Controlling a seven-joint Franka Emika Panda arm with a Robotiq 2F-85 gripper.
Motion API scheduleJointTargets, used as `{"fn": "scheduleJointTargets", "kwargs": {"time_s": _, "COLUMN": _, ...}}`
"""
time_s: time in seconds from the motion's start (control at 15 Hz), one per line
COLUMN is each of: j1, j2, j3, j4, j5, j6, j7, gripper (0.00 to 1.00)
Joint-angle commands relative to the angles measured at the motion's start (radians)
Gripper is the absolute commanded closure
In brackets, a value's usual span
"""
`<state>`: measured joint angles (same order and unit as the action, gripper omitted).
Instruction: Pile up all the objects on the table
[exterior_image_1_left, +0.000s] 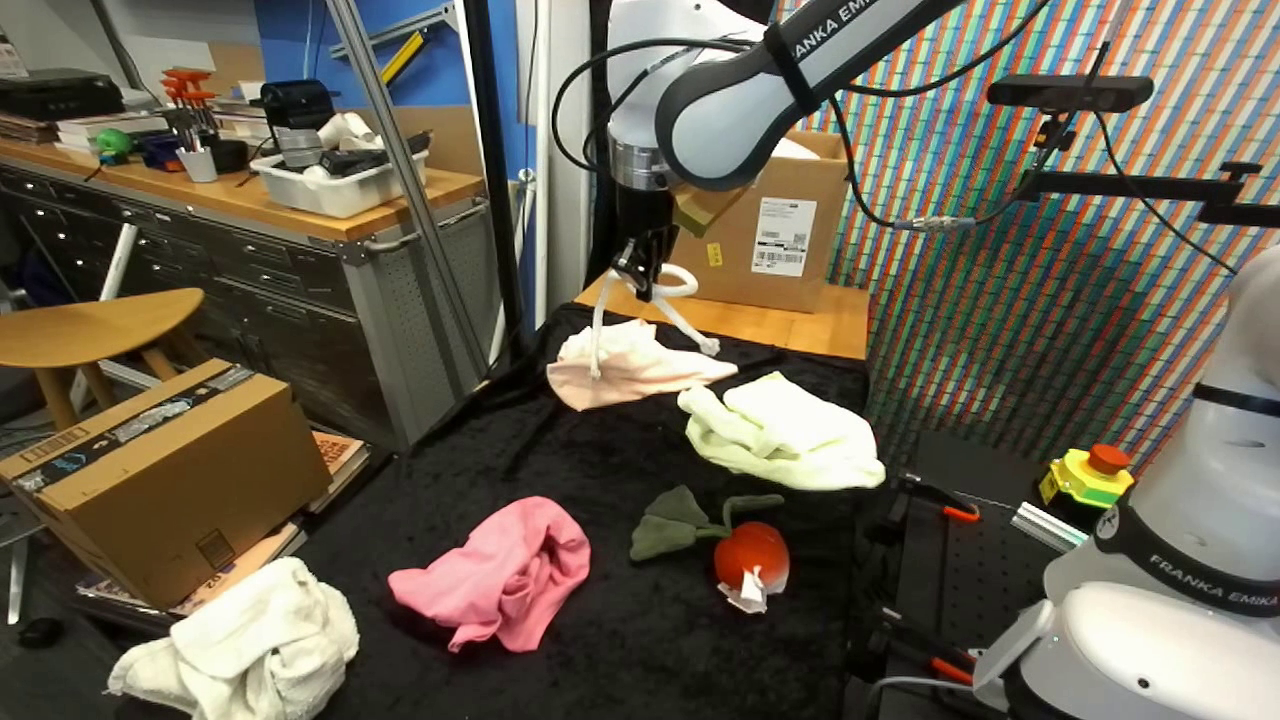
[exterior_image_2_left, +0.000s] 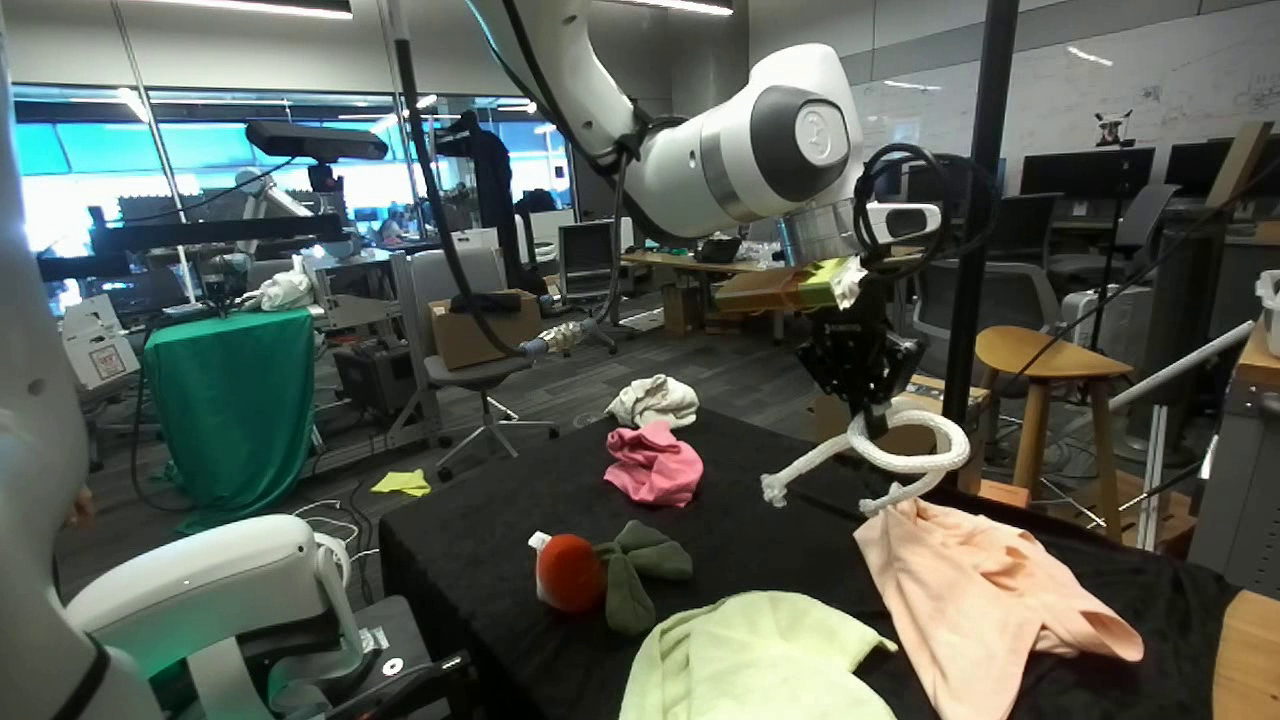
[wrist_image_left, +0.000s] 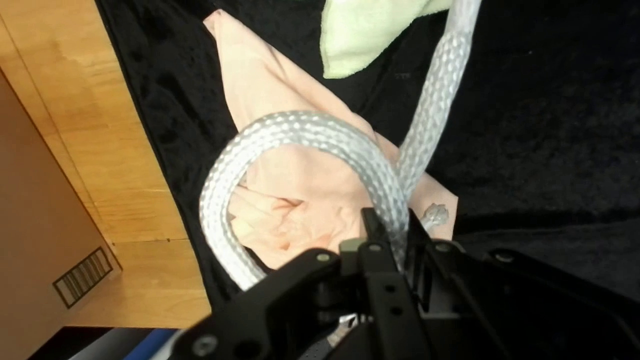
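So the gripper (wrist_image_left: 392, 230) is clamped on the white rope (wrist_image_left: 300, 129), fingers pinching it near the base of the loop, tails dangling. The rope hangs above the peach cloth (exterior_image_1_left: 640, 378), which in an exterior view sits at the far end of the black-covered table (exterior_image_1_left: 600, 680). My guess: that cloth is the pile's base and the rope goes on it.

If I'm driving, I go straight down and slow. Let the tails fold onto the fabric first, then get the loop low enough that it settles instead of flopping off. Watch where the tails point: in the wrist view one runs out past the peach cloth, so a small nudge to centre more rope over it probably helps. Can't tell if either tail is touching the cloth. Spread the fingers gently, check nothing's hooked, then lift straight up, since a loop like that could snag.

Plenty left after that, I'd say: in an exterior view the pale green cloth (exterior_image_1_left: 790, 435) lies just beside the peach one, the red plush (exterior_image_1_left: 750, 550) and the pink cloth (exterior_image_1_left: 500, 580) are nearer, and the white towel (exterior_image_1_left: 255, 645) is near left.
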<state>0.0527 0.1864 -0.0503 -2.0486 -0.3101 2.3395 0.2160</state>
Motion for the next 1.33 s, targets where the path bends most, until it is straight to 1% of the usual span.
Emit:
{"fn": "scheduleJointTargets", "kwargs": {"time_s": 0.0, "j1": 0.005, "j2": 0.012, "j3": -0.013, "j4": 0.030, "j5": -0.046, "j6": 0.028, "j7": 0.104, "gripper": 0.93}}
{"fn": "scheduleJointTargets", "kwargs": {"time_s": 0.07, "j1": 0.006, "j2": 0.018, "j3": -0.016, "j4": 0.039, "j5": -0.053, "j6": 0.028, "j7": 0.130, "gripper": 0.93}}
{"fn": "scheduleJointTargets", "kwargs": {"time_s": 0.13, "j1": 0.006, "j2": 0.023, "j3": -0.017, "j4": 0.047, "j5": -0.060, "j6": 0.026, "j7": 0.151, "gripper": 0.89}}
{"fn": "scheduleJointTargets", "kwargs": {"time_s": 0.2, "j1": 0.008, "j2": 0.029, "j3": -0.020, "j4": 0.052, "j5": -0.069, "j6": 0.025, "j7": 0.177, "gripper": 0.63}}
{"fn": "scheduleJointTargets", "kwargs": {"time_s": 0.27, "j1": 0.009, "j2": 0.031, "j3": -0.021, "j4": 0.055, "j5": -0.077, "j6": 0.023, "j7": 0.191, "gripper": 0.63}}
{"fn": "scheduleJointTargets", "kwargs": {"time_s": 0.47, "j1": 0.014, "j2": 0.023, "j3": -0.020, "j4": 0.046, "j5": -0.094, "j6": 0.007, "j7": 0.209, "gripper": 0.42}}
{"fn": "scheduleJointTargets", "kwargs": {"time_s": 0.53, "j1": 0.016, "j2": 0.013, "j3": -0.016, "j4": 0.039, "j5": -0.094, "j6": -0.006, "j7": 0.205, "gripper": 0.33}}
{"fn": "scheduleJointTargets", "kwargs": {"time_s": 0.6, "j1": 0.016, "j2": -0.001, "j3": -0.008, "j4": 0.031, "j5": -0.083, "j6": -0.026, "j7": 0.176, "gripper": 0.26}}
{"fn": "scheduleJointTargets", "kwargs": {"time_s": 0.67, "j1": 0.019, "j2": -0.014, "j3": -0.001, "j4": 0.020, "j5": -0.076, "j6": -0.039, "j7": 0.155, "gripper": 0.17}}
{"fn": "scheduleJointTargets", "kwargs": {"time_s": 0.8, "j1": 0.026, "j2": -0.043, "j3": 0.020, "j4": 0.008, "j5": -0.057, "j6": -0.089, "j7": 0.091, "gripper": 0.04}}
{"fn": "scheduleJointTargets", "kwargs": {"time_s": 0.87, "j1": 0.031, "j2": -0.054, "j3": 0.033, "j4": 0.008, "j5": -0.055, "j6": -0.122, "j7": 0.058, "gripper": 0.00}}
{"fn": "scheduleJointTargets", "kwargs": {"time_s": 1.13, "j1": 0.068, "j2": -0.078, "j3": 0.104, "j4": 0.040, "j5": -0.054, "j6": -0.263, "j7": -0.064, "gripper": 0.00}}
{"fn": "scheduleJointTargets", "kwargs": {"time_s": 1.27, "j1": 0.100, "j2": -0.061, "j3": 0.144, "j4": 0.076, "j5": -0.070, "j6": -0.328, "j7": -0.083, "gripper": 0.00}}
